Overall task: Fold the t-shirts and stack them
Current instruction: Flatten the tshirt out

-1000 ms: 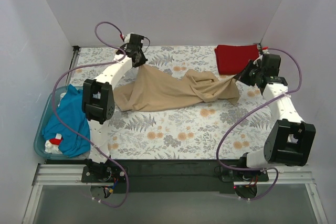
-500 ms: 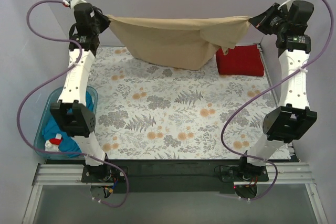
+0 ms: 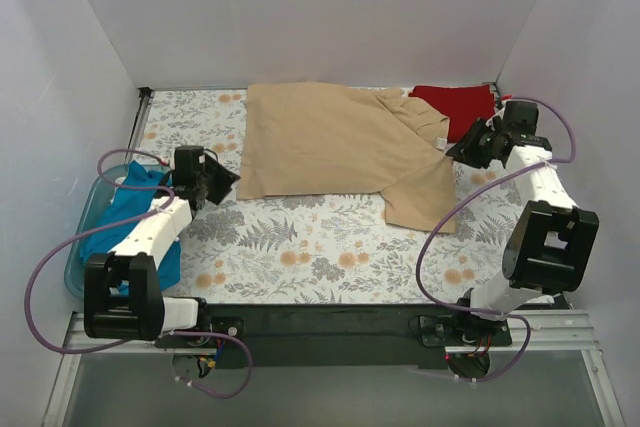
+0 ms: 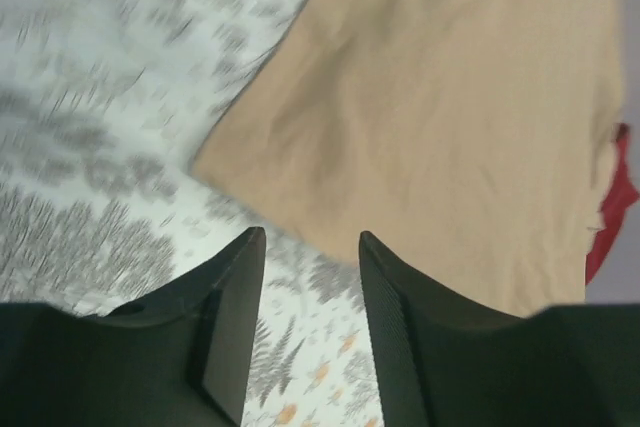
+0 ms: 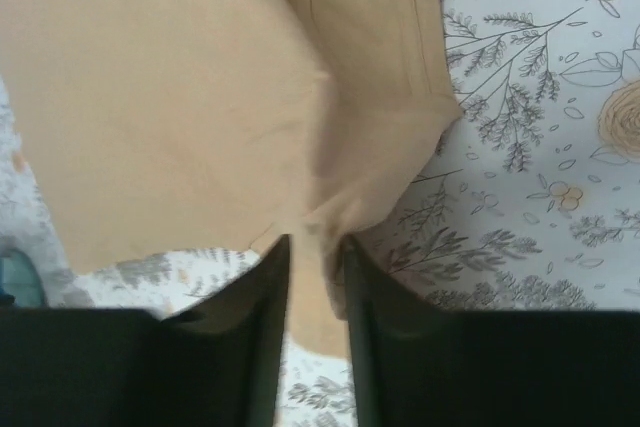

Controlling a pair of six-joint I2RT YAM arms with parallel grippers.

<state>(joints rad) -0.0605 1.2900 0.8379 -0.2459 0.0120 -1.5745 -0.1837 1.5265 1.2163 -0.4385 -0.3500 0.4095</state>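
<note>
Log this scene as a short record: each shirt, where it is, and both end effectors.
tan t-shirt: spread flat on grey-and-orange floral tablecloth
dark red t-shirt: folded, back right corner
teal blue t-shirt: crumpled in light blue plastic tub
left end effector: open, empty, beside tan shirt's near-left corner
right end effector: at tan shirt's right edge, grip unclear

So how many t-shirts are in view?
3: tan shirt spread in the middle, red shirt folded far right, blue shirt in the tub at left. Others may hide beneath.
</note>
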